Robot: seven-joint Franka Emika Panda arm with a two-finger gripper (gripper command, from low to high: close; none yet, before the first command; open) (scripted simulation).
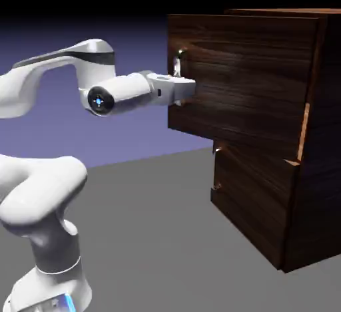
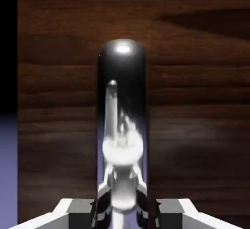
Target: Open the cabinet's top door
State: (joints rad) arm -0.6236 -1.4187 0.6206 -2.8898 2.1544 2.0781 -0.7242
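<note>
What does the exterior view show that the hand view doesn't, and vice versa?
Exterior only: the lower door with its small handle, the cabinet's side, the floor, and the arm rising from its base.

Hand only: reflections on the handle's polished face, and two separate fingertips, one on each side of the handle.

Both: the upper door, its silver handle, the gripper closed on that handle, and the blue-violet backdrop.

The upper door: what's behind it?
Nothing shows behind the upper door; its wood hides that part of the cabinet. Below its lower edge, the lower panel shows.
</note>
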